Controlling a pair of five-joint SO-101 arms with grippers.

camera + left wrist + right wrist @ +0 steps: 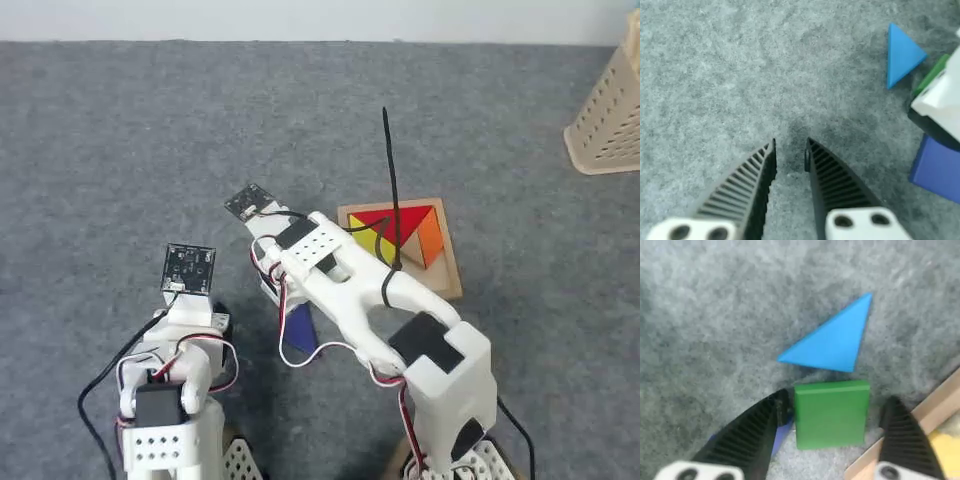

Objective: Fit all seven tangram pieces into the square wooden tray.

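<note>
My right gripper (pixel 837 405) stands open low over the grey carpet, its fingers either side of a green square piece (pixel 832 412). A light blue triangle (pixel 832 340) lies just beyond the square. A dark blue piece (pixel 784 432) peeks out under one finger. The square wooden tray (pixel 452 272) lies beside the right arm (pixel 330 265) and holds red (pixel 400 218), yellow (pixel 368 240) and orange (pixel 430 240) pieces. My left gripper (pixel 790 146) hovers over bare carpet, open by a narrow gap, holding nothing. The light blue triangle (pixel 902 52) and dark blue piece (pixel 937 170) lie off to its side.
A perforated cream tower (pixel 610 105) stands at the far right edge. A black cable tie (pixel 392 190) sticks up from the right arm over the tray. Open carpet stretches to the left and toward the back.
</note>
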